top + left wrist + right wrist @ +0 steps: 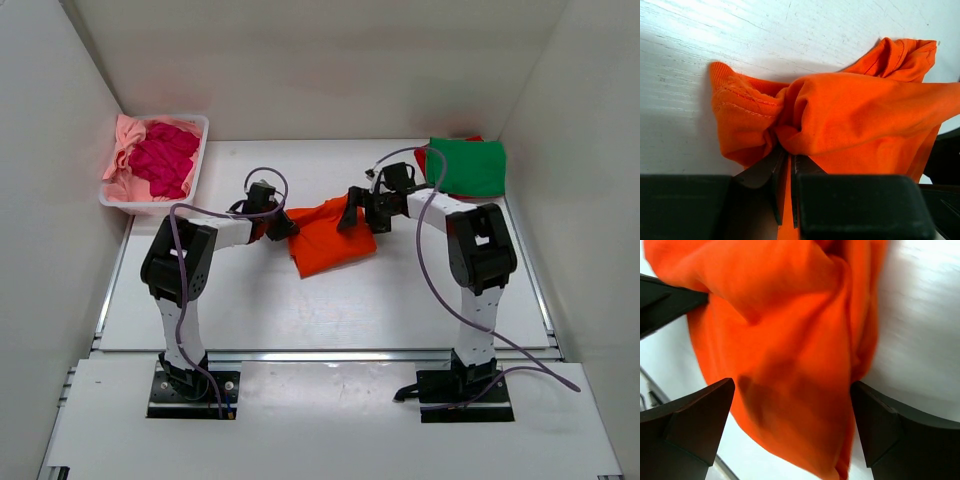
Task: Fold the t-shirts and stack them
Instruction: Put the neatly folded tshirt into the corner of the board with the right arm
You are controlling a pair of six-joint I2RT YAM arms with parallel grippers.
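The left gripper (784, 167) pinches one bunched end of the orange t-shirt (328, 243), whose length runs from those jaws across to the right gripper (792, 415). The right jaws stand wide, with cloth hanging between them unclamped.

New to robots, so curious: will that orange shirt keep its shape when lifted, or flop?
Probably floppy: the shirt bunches into folds where the left gripper pinches it, and it sags inside the open right gripper. Likely light, since one small pinch holds a bunch. Pushed, it would probably wrinkle, not slide.
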